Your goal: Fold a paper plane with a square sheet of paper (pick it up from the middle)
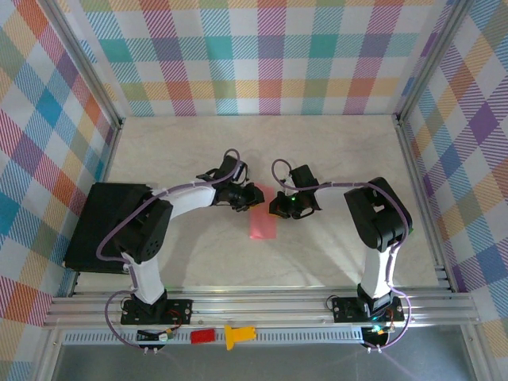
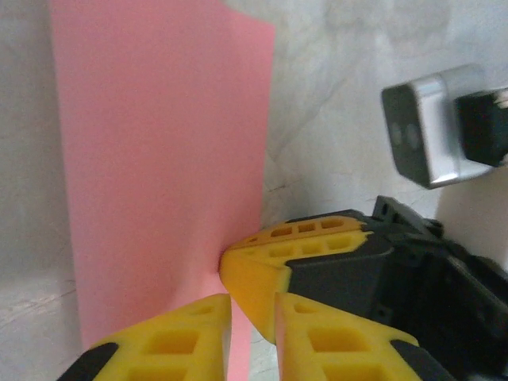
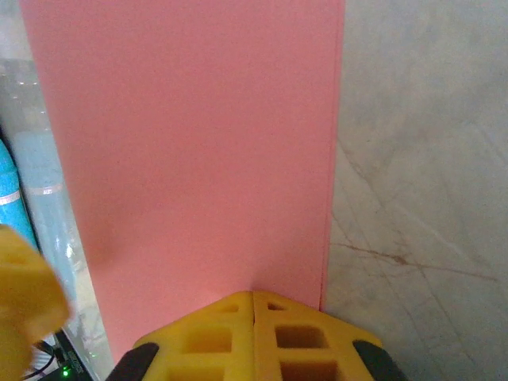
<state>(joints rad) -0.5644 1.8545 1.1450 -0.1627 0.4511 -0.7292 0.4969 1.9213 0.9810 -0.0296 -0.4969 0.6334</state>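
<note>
In the middle of the surface (image 1: 333,151) lies the pink paper (image 1: 262,225); the clenched right hand (image 1: 278,209) touches its edge, crowding the slightly parted left hand (image 1: 244,198) over it.

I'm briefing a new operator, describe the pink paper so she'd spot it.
Find the pale marbled table inside the plaid walls. At its middle sits the sheet of paper, a narrow rectangle. Its salmon pink sets it apart from the red block and yellow piece on the near rail.

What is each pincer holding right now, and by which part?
Right pincer: shut on the sheet of paper at its right long edge. Left pincer straddles that edge, narrow gap showing; grip cannot be told.
</note>
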